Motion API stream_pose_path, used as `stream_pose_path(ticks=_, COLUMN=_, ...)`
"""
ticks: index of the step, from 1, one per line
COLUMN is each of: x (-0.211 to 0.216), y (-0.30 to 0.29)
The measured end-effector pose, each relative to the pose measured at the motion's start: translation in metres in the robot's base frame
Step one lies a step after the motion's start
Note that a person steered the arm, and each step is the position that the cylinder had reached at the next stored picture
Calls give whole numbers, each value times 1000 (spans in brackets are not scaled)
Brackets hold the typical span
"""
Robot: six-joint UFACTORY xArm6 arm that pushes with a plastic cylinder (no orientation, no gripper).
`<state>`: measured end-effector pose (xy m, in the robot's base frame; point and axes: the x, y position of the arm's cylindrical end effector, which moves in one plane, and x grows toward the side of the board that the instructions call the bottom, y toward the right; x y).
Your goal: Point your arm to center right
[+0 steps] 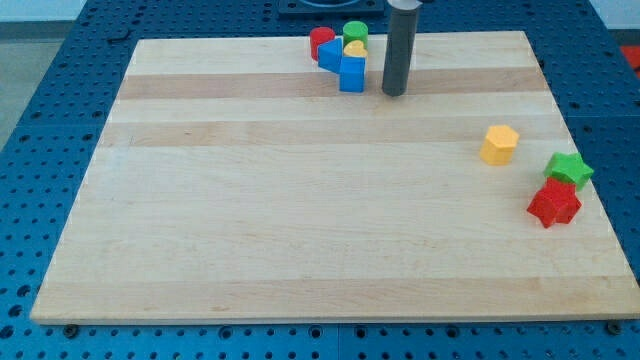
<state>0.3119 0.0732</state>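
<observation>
My tip (pixel 394 94) rests on the wooden desk (pixel 300 220) near the view's top edge, a little to the view's right of the middle. No pincer shows; the arm ends in the bare dark rod. Just to the tip's left sits a tight cluster: a blue cube (pixel 351 74) closest, a yellow heart-shaped block (pixel 355 49) above it, a green cylinder (pixel 355 32) behind that, a blue triangular block (pixel 328 54) and a red cylinder (pixel 321 41) at the cluster's left. Well apart, toward the view's right edge at mid height, a yellow hexagonal block (pixel 499 144) stands alone; lower right of it, a green star (pixel 569 168) touches a red star (pixel 554 203) just below it.
</observation>
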Motion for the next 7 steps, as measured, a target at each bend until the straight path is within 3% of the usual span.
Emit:
stream_pose_path(ticks=3, x=9, y=-60)
stream_pose_path(ticks=5, x=14, y=-56)
stream_pose_path(ticks=7, x=61, y=-49)
